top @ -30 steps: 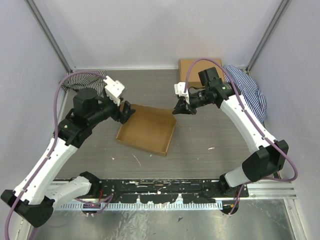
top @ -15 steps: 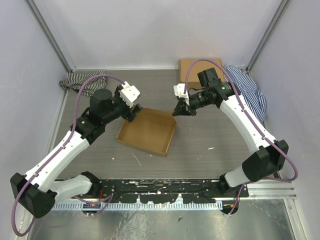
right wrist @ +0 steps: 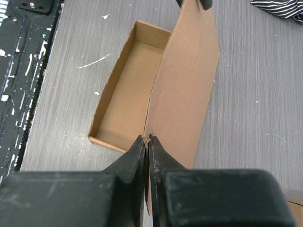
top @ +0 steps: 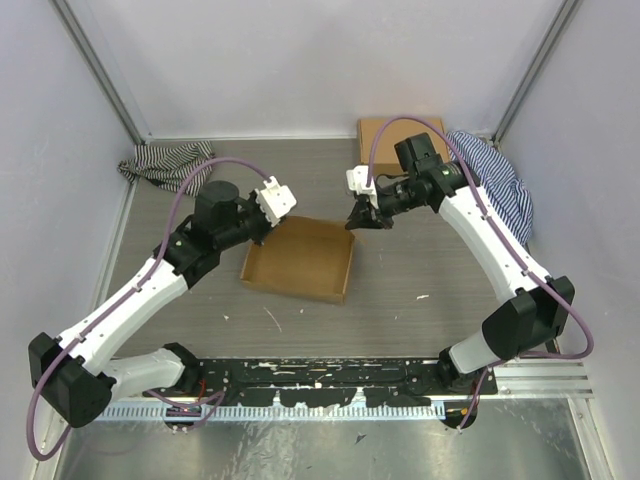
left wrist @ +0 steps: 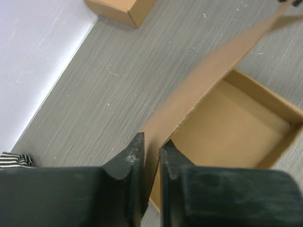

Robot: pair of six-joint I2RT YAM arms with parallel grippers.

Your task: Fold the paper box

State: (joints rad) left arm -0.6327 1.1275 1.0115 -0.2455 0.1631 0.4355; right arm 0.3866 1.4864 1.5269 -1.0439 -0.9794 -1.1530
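The paper box (top: 300,262) lies mid-table as a shallow brown tray with its long lid flap (right wrist: 189,80) standing up along the far side. My right gripper (top: 358,222) is shut on the flap's right end, and its fingertips (right wrist: 148,140) pinch the thin edge. At the flap's left end my left gripper (top: 266,230) has its jaws narrowed round the edge (left wrist: 152,146), with a slim gap still showing beside the cardboard. In the left wrist view the flap (left wrist: 208,71) runs away to the upper right, with the tray's inside (left wrist: 232,123) beneath it.
A ready-made brown box (top: 395,135) stands at the back wall, also seen in the left wrist view (left wrist: 120,8). Striped cloths lie at the back left (top: 165,160) and back right (top: 500,180). A black rail (top: 320,375) runs along the near edge. White walls enclose three sides.
My left arm swung right to the box's far left corner and its jaws narrowed round the flap. The tray turned squarer and shifted slightly. The right gripper stayed put.
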